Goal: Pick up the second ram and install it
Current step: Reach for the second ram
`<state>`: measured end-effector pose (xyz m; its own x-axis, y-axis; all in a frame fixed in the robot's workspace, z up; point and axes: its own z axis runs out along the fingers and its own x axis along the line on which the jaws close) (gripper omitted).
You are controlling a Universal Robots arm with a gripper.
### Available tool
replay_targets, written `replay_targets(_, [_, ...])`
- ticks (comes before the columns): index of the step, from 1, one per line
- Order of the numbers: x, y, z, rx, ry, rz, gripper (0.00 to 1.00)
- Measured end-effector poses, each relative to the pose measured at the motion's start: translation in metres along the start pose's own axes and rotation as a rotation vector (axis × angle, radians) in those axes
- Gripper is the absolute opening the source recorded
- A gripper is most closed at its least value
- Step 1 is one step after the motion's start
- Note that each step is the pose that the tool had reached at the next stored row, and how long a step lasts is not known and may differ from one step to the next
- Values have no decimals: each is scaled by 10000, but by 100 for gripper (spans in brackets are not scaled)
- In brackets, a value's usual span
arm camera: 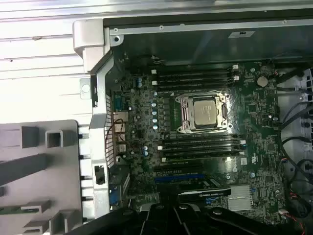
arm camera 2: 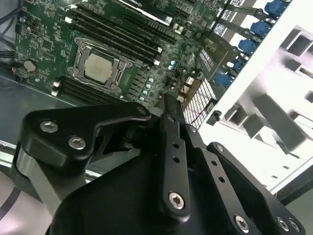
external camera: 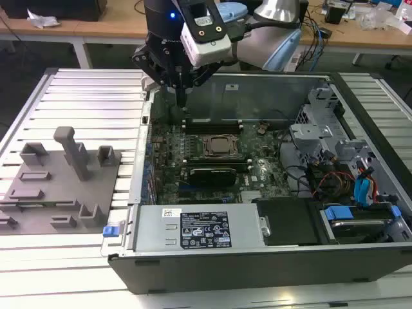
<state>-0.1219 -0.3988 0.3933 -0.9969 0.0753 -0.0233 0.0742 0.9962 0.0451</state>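
A slatted metal table point(external camera: 64, 257) carries one open computer case point(external camera: 257, 273) and, at the exterior view's left, one grey fixture plate point(external camera: 96, 188). Along the case's near wall lies one labelled power supply point(external camera: 199, 228), with the drive bays and loose cables point(external camera: 347, 180) to the exterior view's right. On the plate stand one tall post point(external camera: 72, 151) and two hollow blocks point(external camera: 107, 156) beside it, among several lower holders. The second ram point(arm camera: 19, 210), seen in the first wrist view as a thin green strip, lies in a holder on that plate, well apart from the arm. Farther in, the green motherboard point(external camera: 167, 161) holds one processor point(external camera: 222, 147) in its socket, with two banks of black memory slots point(arm camera: 195, 81), one on the near side of the socket and one on the far side. Above the case's far corner at the exterior view's left hangs the gripper point(external camera: 182, 96), its fingertips point(arm camera 2: 168, 106) drawn together with nothing between them. Beyond the table, wooden workbenches point(external camera: 116, 26) line the far side of the room.
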Motion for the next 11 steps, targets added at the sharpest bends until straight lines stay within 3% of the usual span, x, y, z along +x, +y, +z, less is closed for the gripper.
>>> replay_targets(1, [12, -1, 0, 0, -1, 2, 11])
replay_targets(5, [184, -14, -5, 0, 0, 0, 11])
replay_targets(9, [302, -23, -8, 0, 0, 0, 11])
replay_targets(11, [412, -31, -11, 0, -1, 1, 11])
